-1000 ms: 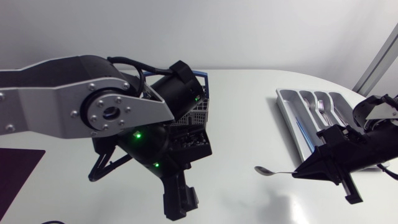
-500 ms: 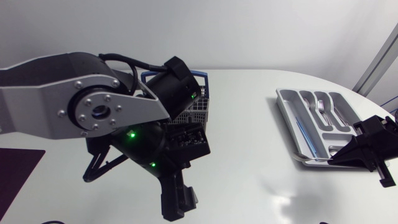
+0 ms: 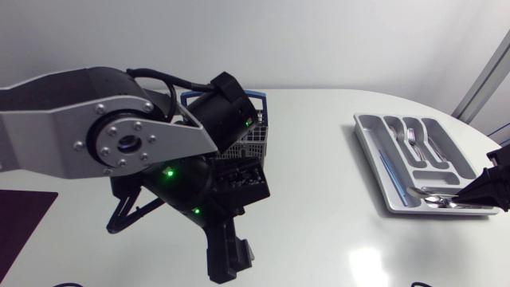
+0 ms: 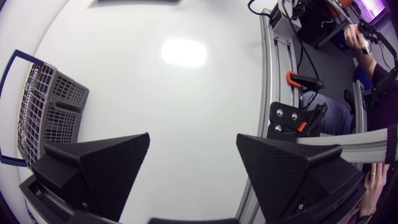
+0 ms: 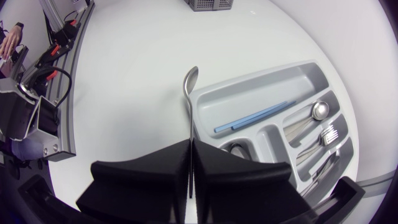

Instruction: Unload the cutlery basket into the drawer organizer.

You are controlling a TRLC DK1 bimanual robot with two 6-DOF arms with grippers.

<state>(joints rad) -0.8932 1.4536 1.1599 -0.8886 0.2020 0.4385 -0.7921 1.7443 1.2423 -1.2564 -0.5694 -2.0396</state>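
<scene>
The right jaws are pinched tight on a spoon [image 5: 189, 93] by its handle, holding it along the end of the drawer organizer [image 3: 368, 147] nearest that arm (a fork [image 3: 412, 139] lies in one slot). The left jaws gape wide, holding nothing, with the cutlery basket [image 4: 53, 102] just beside them on the surface [image 3: 319, 159].

The cutlery basket [image 3: 255, 142], grey mesh with a blue handle, stands upright on the table [image 3: 319, 159], well apart from the drawer organizer [image 3: 370, 155]. The organizer is a silver-grey tray of long compartments. A spoon [image 5: 190, 81] is clamped by its handle in the right end effector [image 5: 190, 149], with its bowl at the organizer's edge. The compartments hold blue sticks [image 5: 255, 116], forks [image 5: 326, 134] and a second spoon [image 5: 318, 110].
</scene>
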